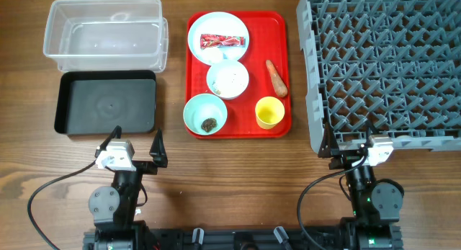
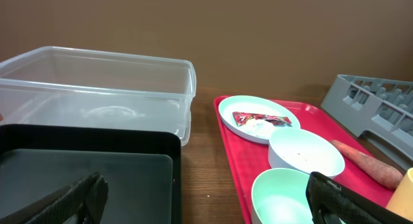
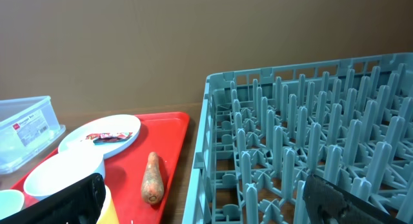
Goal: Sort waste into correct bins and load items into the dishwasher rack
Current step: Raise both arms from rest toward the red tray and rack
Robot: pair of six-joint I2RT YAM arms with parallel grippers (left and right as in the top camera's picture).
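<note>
On the plate (image 1: 234, 25) lies the red wrapper (image 1: 223, 41) over a bit of white tissue. One bowl (image 1: 245, 78) holds white rice (image 1: 229, 80). A mint bowl (image 1: 194, 109) holds a dark scrap (image 1: 209, 125). The carrot piece (image 1: 276, 77) and the yellow cup (image 1: 269, 112) sit beside them. The clear tub (image 1: 104, 34) and the black tray (image 1: 106, 102) stand at the left, and the grey dishwasher rack (image 1: 374, 55) at the right. My left gripper (image 1: 137, 142) (image 2: 206, 192) hangs open and empty near the black tray's front corner. My right gripper (image 1: 349, 143) (image 3: 203, 188) is open and empty at the rack's front left corner.
The plate, bowls, cup and carrot all rest on a flat red tray (image 1: 274, 34) in the middle of the wooden table. Bare wood runs between the black tray and the red tray (image 2: 206, 166), and along the front edge by both arm bases.
</note>
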